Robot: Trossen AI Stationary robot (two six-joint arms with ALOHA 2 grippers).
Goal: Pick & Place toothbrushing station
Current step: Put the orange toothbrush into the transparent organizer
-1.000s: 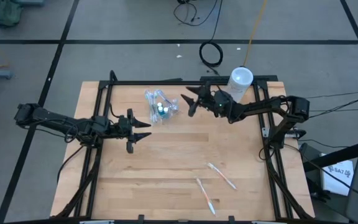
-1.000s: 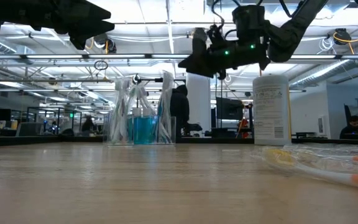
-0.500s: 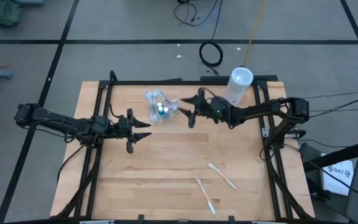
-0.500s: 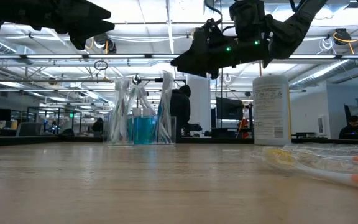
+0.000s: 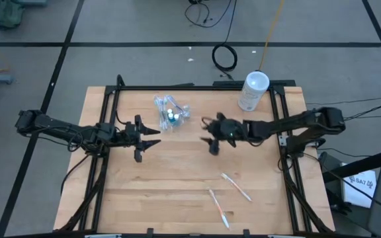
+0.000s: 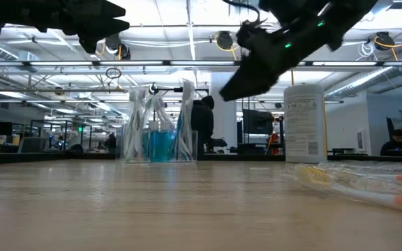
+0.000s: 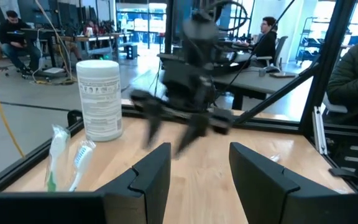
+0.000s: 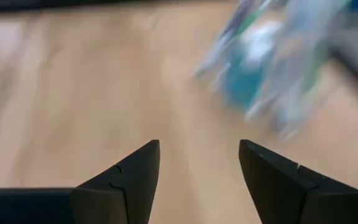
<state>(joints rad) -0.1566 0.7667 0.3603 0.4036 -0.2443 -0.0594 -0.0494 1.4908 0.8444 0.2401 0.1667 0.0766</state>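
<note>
Right jaws: spread wide and holding nothing; the right gripper hangs over the bare wood at the centre of the high view, right of and a little below the holder.
Right jaws, wrist view: both dark fingers stand well apart over bare wood, with the blurred holder ahead of them.
Left jaws: parted and holding nothing; the left gripper sits left of centre in the high view, pointing toward the right gripper, near it but apart.
Left jaws, wrist view: the two fingers show a clear gap, with the other arm's gripper beyond.
Holder: clear rigid holder in the upper middle of the high view, standing on the desk with teal bottles and brush handles inside; touched by neither gripper.
Holder, low view: upright at left of centre, teal showing through.
Loose toothbrushes: two lying on the desk in the lower right of the high view, well apart from both grippers.
Canister: white cylinder upright at the upper right edge of the desk.
</note>
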